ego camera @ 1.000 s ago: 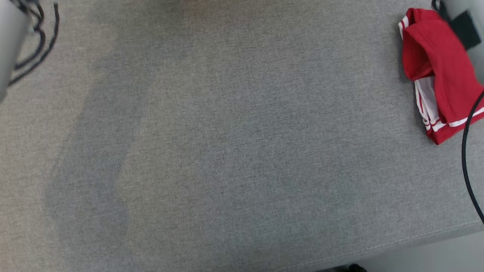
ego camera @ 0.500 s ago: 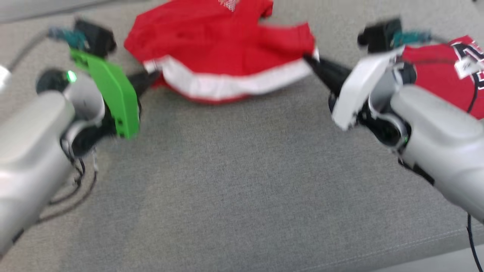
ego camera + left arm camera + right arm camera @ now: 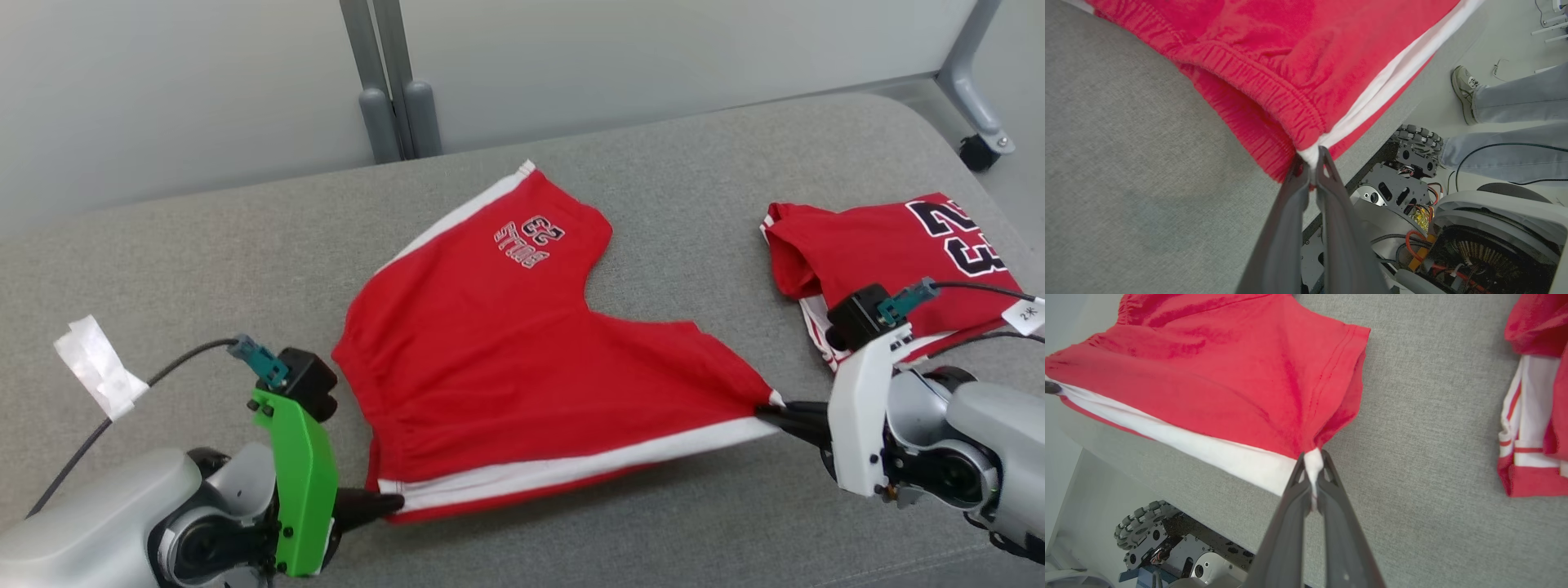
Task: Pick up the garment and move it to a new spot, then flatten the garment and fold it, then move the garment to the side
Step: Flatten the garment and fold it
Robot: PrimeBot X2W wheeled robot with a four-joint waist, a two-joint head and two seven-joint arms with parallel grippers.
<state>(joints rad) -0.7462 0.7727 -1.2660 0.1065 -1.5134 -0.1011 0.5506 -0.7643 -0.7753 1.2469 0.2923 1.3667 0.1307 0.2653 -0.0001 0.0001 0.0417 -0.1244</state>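
Shorts now stretched flatter; left tool, right tool clamped on corners.

Head view looking down across grey surface, wrist views close, all sharing shorts

Grey fabric-covered table: bare across left and upper left of head view, open to pass. Red shorts cover centre, stretched taut along lower middle. Free lane between shorts and folded red jersey at right. Bare strip bottom centre under the hem. White tape scrap at left edge. Grey posts top centre, caster top right, both beyond the far edge.
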